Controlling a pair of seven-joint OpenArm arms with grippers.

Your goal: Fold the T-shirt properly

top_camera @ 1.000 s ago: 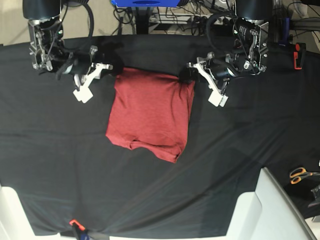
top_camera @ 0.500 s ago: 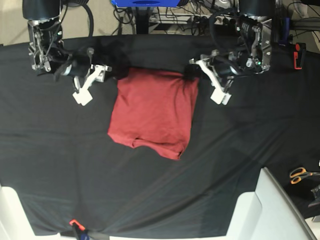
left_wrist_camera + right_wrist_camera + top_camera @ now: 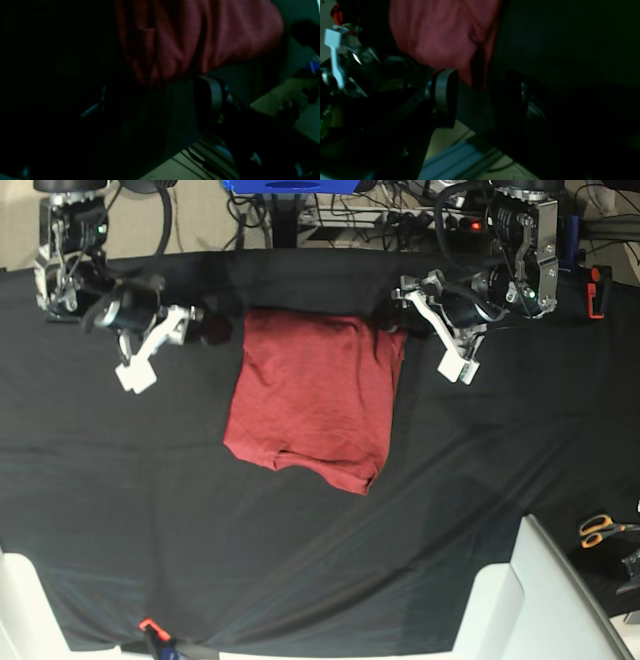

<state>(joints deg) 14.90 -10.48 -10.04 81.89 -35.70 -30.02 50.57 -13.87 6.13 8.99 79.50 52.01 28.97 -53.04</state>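
Scissors point(image 3: 603, 530) at near right edge of black cloth point(image 3: 120, 510), folded brick-red T-shirt point(image 3: 315, 400) lying flat mid-table, right gripper point(image 3: 207, 330) and left gripper point(image 3: 392, 327) at its far corners, jaws parted, clear of fabric.

One T-shirt point(image 3: 312, 400), two grippers (left point(image 3: 392, 330), right point(image 3: 215, 332)), one pair of scissors point(image 3: 603, 529).

Black cloth point(image 3: 120, 480) spread over the whole table. Orange scissors point(image 3: 603, 529) lying near the right edge. White bin point(image 3: 530, 605) at the bottom right corner. Small orange clip point(image 3: 150, 627) on the near edge. Cables point(image 3: 380, 220) behind the table.
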